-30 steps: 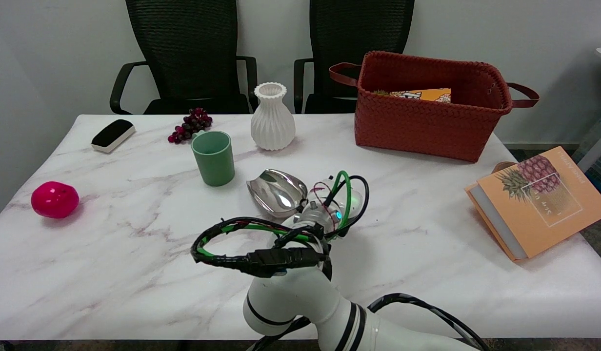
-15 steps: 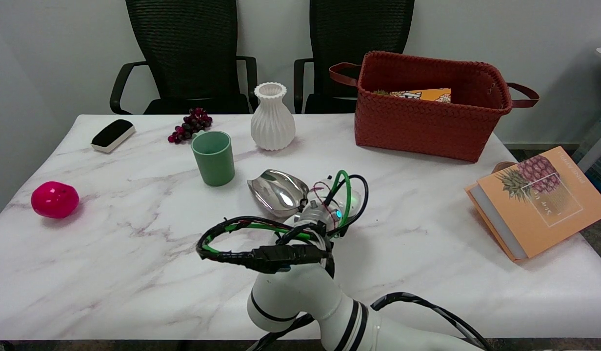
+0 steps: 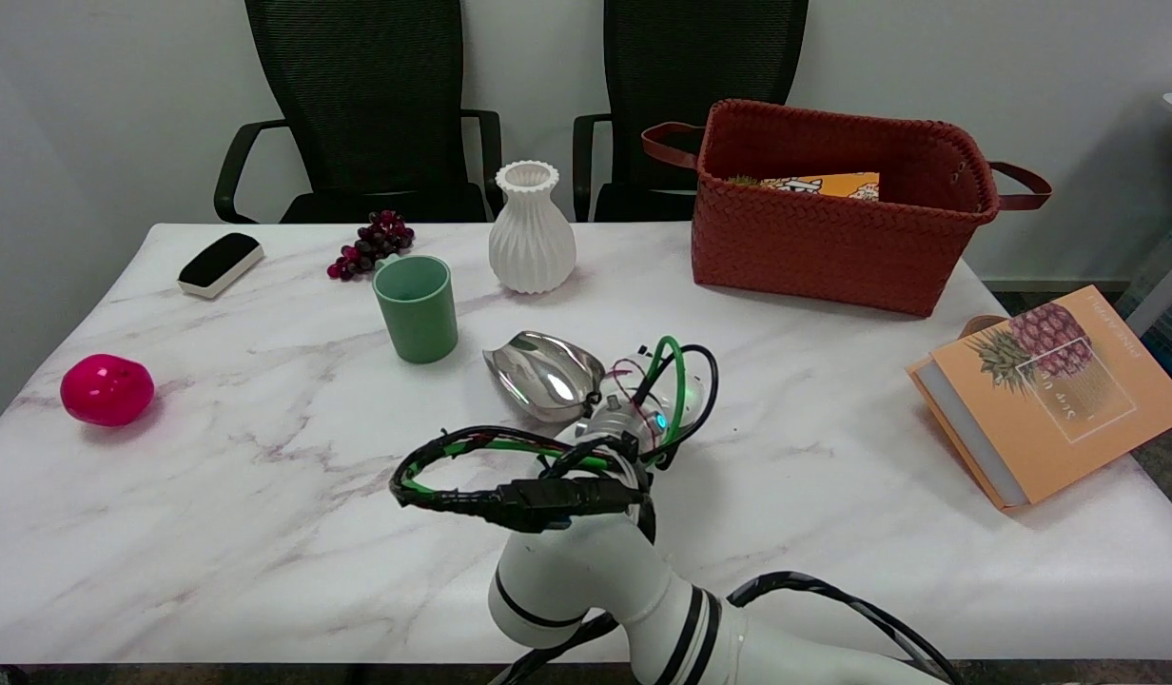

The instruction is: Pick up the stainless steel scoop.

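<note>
Closest to the camera is the right arm point(image 3: 605, 580), coming in from the bottom edge with a messy loop of black and green cables point(image 3: 510, 476) on top, and honestly that's the main problem: arm and cables cover the right hand point(image 3: 634, 411) almost completely, so I can't tell if its fingers are spread, curled in, or already pinching something. Just past the wrist is the scoop point(image 3: 543, 374), shiny bowl facing up and pointing toward the far left, lying near the middle of the table point(image 3: 215, 495). Its handle end runs back under the wrist, hidden, so whether the hand is touching it is anyone's guess. If I were driving this, I'd go for the handle and not the bowl, since polished steel like that probably slips, and I'd get a firm wrap on it before lifting. Then lift straight up and slow. The green cup point(image 3: 416, 307) stands just beyond and left of the scoop, and a white vase point(image 3: 532, 228) is further back, so any sideways swing of the bowl could knock the cup. The woven basket point(image 3: 833, 228) at the far right is well apart, no worry there.
</note>
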You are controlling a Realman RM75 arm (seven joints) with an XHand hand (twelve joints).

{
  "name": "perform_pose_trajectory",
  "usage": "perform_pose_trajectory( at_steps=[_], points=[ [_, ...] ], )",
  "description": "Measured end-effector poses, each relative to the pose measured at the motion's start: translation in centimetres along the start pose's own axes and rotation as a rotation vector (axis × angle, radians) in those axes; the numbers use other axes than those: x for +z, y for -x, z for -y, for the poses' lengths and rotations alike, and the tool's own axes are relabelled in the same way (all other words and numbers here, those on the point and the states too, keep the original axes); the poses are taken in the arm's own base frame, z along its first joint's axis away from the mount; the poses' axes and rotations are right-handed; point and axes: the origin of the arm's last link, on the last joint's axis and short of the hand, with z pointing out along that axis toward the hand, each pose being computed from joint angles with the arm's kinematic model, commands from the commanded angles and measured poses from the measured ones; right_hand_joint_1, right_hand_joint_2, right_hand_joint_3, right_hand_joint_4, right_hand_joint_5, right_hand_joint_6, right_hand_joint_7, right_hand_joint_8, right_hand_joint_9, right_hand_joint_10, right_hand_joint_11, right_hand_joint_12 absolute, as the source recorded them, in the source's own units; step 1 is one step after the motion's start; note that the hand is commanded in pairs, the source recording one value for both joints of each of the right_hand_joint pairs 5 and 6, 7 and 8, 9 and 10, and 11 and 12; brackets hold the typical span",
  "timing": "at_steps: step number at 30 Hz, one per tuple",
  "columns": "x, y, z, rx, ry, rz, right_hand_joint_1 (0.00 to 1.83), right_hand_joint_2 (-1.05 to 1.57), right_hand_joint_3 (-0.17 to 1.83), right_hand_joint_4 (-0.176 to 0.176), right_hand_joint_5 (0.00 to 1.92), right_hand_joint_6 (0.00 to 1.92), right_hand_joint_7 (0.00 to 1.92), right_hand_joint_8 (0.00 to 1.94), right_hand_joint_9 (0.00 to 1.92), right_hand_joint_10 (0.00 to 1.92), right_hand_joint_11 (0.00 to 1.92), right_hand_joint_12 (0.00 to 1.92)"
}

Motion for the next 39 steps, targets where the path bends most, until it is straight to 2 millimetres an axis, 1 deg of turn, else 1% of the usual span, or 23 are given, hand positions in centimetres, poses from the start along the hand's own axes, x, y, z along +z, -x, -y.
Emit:
perform_pose_trajectory(
  at_steps=[2,17,25,26,29,35,38,39],
  points=[
    [-0.05,0.04,0.03,-0.001,-0.002,0.000,1.10,-0.34,0.69,0.000,0.47,0.47,1.01,1.01,1.04,1.04,1.42,1.42],
    [-0.49,0.30,0.31,-0.006,-0.013,0.001,1.15,-0.33,0.69,0.000,0.66,0.66,1.12,1.12,1.10,1.10,1.48,1.48],
    [-0.50,0.37,0.41,-0.009,-0.019,0.000,1.14,-0.37,0.74,0.000,0.89,0.89,1.26,1.26,1.23,1.23,1.60,1.60],
    [-0.49,0.38,0.42,-0.009,-0.021,0.000,1.14,-0.37,0.75,0.000,0.95,0.95,1.30,1.30,1.26,1.26,1.63,1.63],
    [-0.43,0.40,0.45,-0.010,-0.023,-0.001,1.15,-0.38,0.75,0.000,0.97,0.97,1.34,1.34,1.28,1.28,1.64,1.64],
    [-0.33,0.46,0.47,-0.009,-0.025,0.000,1.14,-0.37,0.76,0.000,0.98,0.98,1.34,1.34,1.29,1.29,1.64,1.64],
    [-0.28,0.56,0.48,-0.006,-0.025,0.002,1.14,-0.36,0.76,0.000,0.96,0.96,1.32,1.32,1.27,1.27,1.63,1.63],
    [-0.27,0.62,0.49,-0.005,-0.025,0.003,1.13,-0.35,0.75,0.000,0.92,0.92,1.30,1.30,1.24,1.24,1.61,1.61]
  ],
)
